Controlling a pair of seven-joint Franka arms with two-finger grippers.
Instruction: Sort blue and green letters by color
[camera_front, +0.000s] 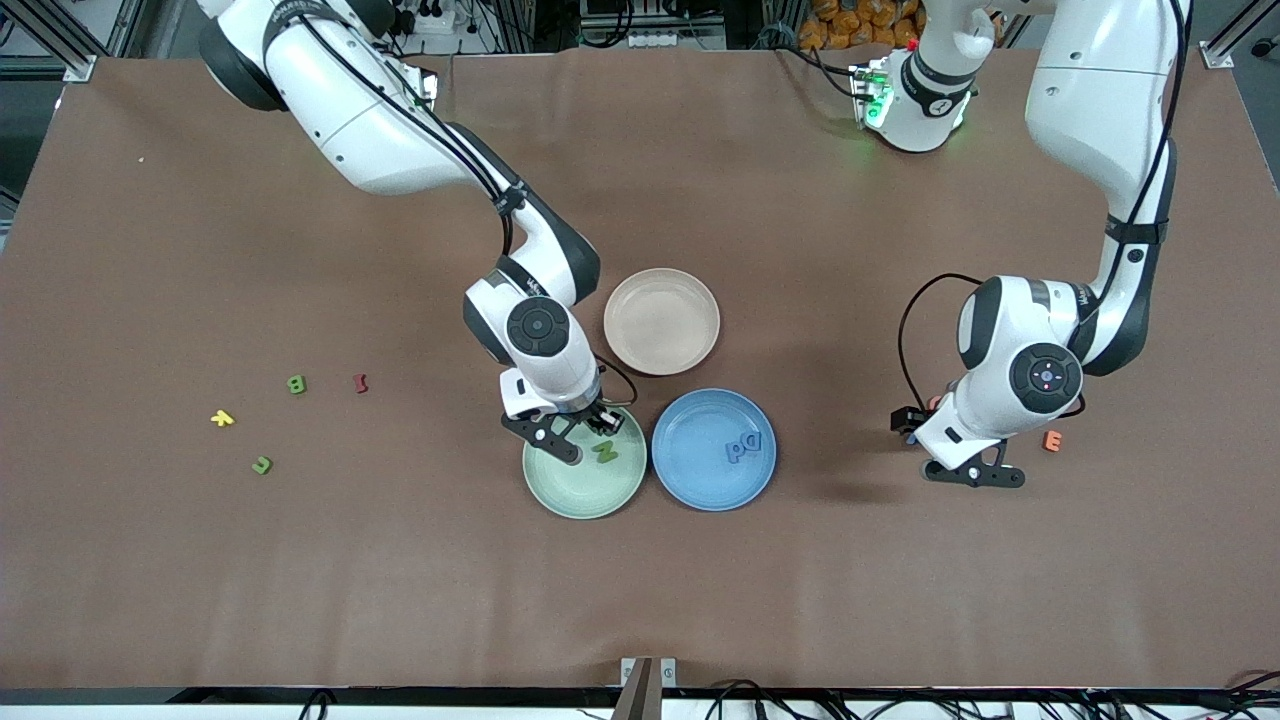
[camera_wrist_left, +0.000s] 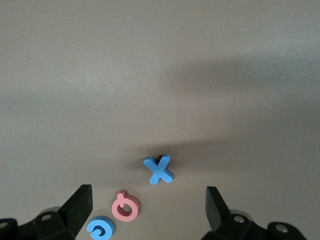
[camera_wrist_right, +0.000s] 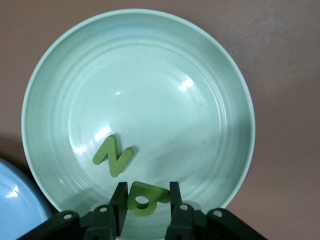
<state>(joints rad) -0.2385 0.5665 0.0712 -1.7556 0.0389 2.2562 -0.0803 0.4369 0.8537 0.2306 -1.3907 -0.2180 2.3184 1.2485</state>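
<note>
Three round plates sit mid-table on the brown cloth (camera_front: 200, 600), and the pale green plate (camera_front: 560, 495) is our landmark. Touching its rim toward the left arm's end is the blue plate (camera_front: 690, 480), carrying the blue letters D (camera_front: 755, 441) and P (camera_front: 737, 451) side by side. Farther from the front camera than the green plate sits the beige plate (camera_front: 662, 321).

Right gripper (camera_wrist_right: 145, 200) is low over the green plate's rim, fingers pinched narrow on a small green foam letter with a hole in it (camera_wrist_right: 144, 198); which letter it is I cannot tell. Flat in the green plate lies the green N (camera_wrist_right: 113, 156).

Well away toward the right arm's end lie the green B (camera_front: 296, 384), the dark-red I (camera_front: 361, 382), a yellow letter (camera_front: 222, 418) and the green L (camera_front: 262, 464).

Left gripper (camera_wrist_left: 149, 210) hangs well away toward the left arm's end, fingers spread wide, gripping nothing. On the cloth under it are the blue X (camera_wrist_left: 159, 169), the pink Q (camera_wrist_left: 125, 206) and the blue G (camera_wrist_left: 100, 228), with the orange E (camera_front: 1052, 440) just beside that arm.
</note>
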